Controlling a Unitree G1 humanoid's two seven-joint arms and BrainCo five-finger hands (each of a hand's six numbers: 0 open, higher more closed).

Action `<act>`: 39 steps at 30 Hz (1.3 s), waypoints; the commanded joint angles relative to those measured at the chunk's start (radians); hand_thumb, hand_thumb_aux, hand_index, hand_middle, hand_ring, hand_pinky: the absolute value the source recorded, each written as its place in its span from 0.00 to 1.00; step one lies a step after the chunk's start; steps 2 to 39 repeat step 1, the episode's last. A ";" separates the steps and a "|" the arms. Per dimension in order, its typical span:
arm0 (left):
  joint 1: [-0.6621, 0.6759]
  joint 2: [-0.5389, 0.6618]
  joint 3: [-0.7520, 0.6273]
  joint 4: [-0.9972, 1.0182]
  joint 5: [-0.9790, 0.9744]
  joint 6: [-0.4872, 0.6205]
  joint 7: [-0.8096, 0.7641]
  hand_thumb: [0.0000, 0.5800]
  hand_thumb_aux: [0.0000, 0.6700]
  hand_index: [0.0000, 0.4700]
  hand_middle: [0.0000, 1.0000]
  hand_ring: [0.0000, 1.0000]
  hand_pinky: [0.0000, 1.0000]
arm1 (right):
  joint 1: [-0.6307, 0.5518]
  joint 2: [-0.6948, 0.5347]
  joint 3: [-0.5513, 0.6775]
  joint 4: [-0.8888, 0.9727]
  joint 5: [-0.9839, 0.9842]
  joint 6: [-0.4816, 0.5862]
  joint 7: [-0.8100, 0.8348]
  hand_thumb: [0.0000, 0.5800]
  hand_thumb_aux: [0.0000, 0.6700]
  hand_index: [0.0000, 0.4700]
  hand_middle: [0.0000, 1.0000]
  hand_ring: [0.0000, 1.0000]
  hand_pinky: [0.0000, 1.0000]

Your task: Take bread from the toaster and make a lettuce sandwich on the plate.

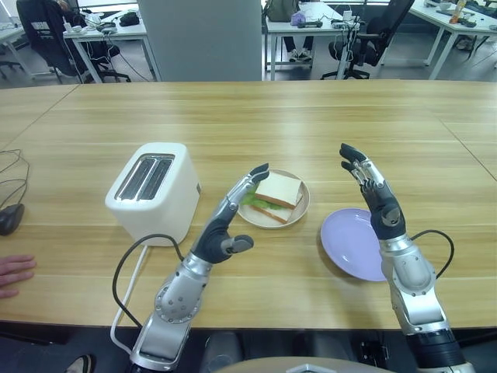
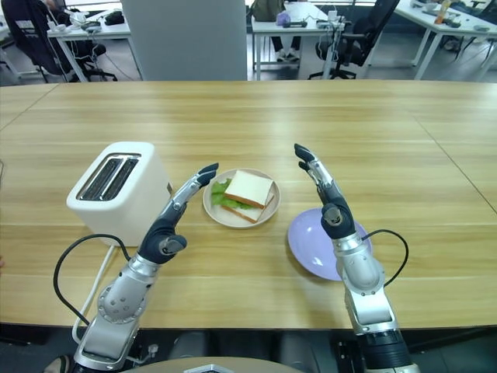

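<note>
Wide wooden table (image 1: 311, 116), grey pillar (image 1: 199, 39) behind, white desks (image 1: 116, 33) and black office chairs (image 1: 384, 23) beyond.

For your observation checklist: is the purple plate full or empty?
Empty: the purple plate shows only bare surface; the sandwich sits on the beige plate.

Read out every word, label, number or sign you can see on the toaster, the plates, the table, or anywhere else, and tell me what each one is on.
No text can be read anywhere.
White two-slot toaster: no print visible on its sides.
Small beige round plate under the bread and lettuce sandwich: blank.
Empty lilac round plate: blank.
Wooden table: no markings.
Things on the office desks behind: too small to read.
</note>
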 commanded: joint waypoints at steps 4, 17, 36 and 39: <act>0.009 -0.003 0.029 0.031 -0.031 -0.031 -0.011 0.00 0.00 0.00 0.00 0.00 0.00 | -0.001 0.020 -0.017 0.015 0.020 0.023 0.025 0.00 0.00 0.00 0.00 0.00 0.00; 0.009 -0.003 0.029 0.031 -0.031 -0.031 -0.011 0.00 0.00 0.00 0.00 0.00 0.00 | -0.001 0.020 -0.017 0.015 0.020 0.023 0.025 0.00 0.00 0.00 0.00 0.00 0.00; 0.009 -0.003 0.029 0.031 -0.031 -0.031 -0.011 0.00 0.00 0.00 0.00 0.00 0.00 | -0.001 0.020 -0.017 0.015 0.020 0.023 0.025 0.00 0.00 0.00 0.00 0.00 0.00; 0.009 -0.003 0.029 0.031 -0.031 -0.031 -0.011 0.00 0.00 0.00 0.00 0.00 0.00 | -0.001 0.020 -0.017 0.015 0.020 0.023 0.025 0.00 0.00 0.00 0.00 0.00 0.00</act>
